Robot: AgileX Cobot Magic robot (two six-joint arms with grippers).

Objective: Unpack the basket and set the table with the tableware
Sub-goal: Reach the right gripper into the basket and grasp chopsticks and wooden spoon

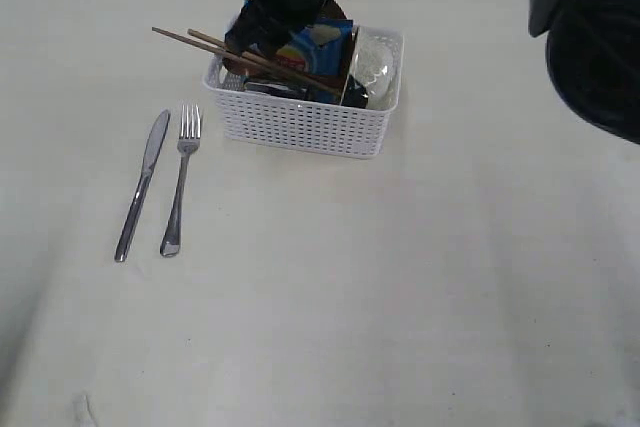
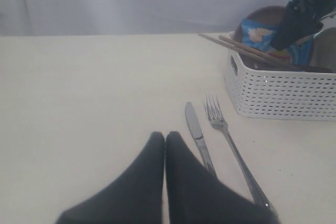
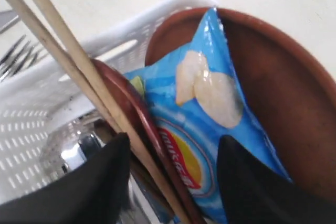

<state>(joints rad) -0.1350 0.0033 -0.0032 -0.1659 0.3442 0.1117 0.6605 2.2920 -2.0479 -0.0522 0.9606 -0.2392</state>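
Two pieces of the tableware, the knife and the fork, already lay side by side on the table. They sat off the left end of the basket and apart from it, the fork the closer of the two.

Everything else sat inside the basket. The chopsticks leaned across it, their tips sticking out past its left rim. The dark red spoon lay just under them, touching the blue snack packet. The brown plate stood on edge behind the packet, and the steel cup was low in the basket.

My right gripper hung over the basket with its jaws about half open, straddling the chopsticks, the spoon and part of the packet, pinching nothing. My left gripper waited out past the knife, on the side away from the basket, its jaws pressed together and empty.

I judged the step in hand to be the next pick from the basket, most likely the chopsticks. It called for closing on the sticks alone, since the spoon and packet also sat inside the gap.

The tabletop was plain, matte cream-white. Beyond the basket I saw only a pale grey backdrop.
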